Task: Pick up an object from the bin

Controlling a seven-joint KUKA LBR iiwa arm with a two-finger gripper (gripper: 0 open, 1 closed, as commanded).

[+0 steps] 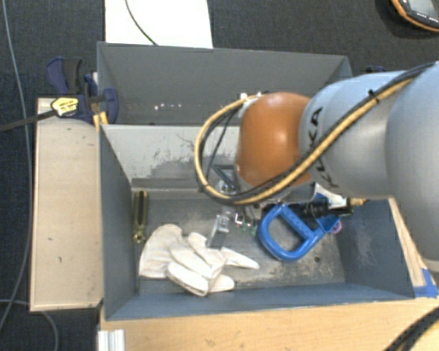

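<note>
Where the arm reaches in from the right, its orange-covered wrist bends down over the middle of the bin (143,152). The gripper (222,227) hangs low, just beside the far edge of a white glove (186,258); I cannot tell whether it is open or closed. The glove lies flat on the near-left floor, long axis left to right, cuff left, tips pointing right. A blue loop (287,234) lies just right of the gripper.
</note>
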